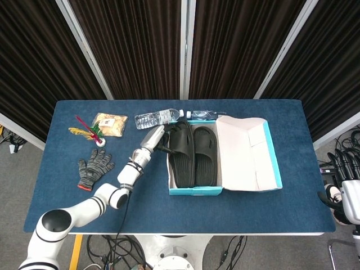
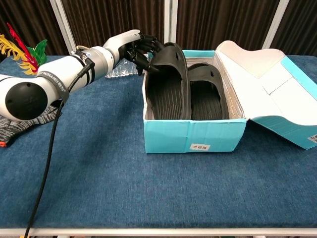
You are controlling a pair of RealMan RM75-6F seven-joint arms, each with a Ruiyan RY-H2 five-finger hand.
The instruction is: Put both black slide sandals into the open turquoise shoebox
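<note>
The open turquoise shoebox (image 1: 194, 191) (image 2: 193, 134) stands mid-table with its lid (image 1: 247, 154) (image 2: 267, 94) folded out to the right. Both black slide sandals lie side by side inside it. The left sandal (image 1: 181, 157) (image 2: 168, 91) lies almost flat, and my left hand (image 1: 159, 139) (image 2: 140, 49) still grips its strap at the box's far left corner. The right sandal (image 1: 205, 156) (image 2: 208, 96) lies free against the lid side. My right hand (image 1: 331, 201) is raised beyond the table's right edge, too small to read.
A clear water bottle (image 1: 157, 118) (image 2: 116, 72) lies behind my left arm. A snack bag (image 1: 109, 124), a feather shuttlecock (image 1: 90, 128) (image 2: 22, 47) and grey knit gloves (image 1: 94, 167) (image 2: 20, 119) sit at the left. A second clear bottle lies behind the box.
</note>
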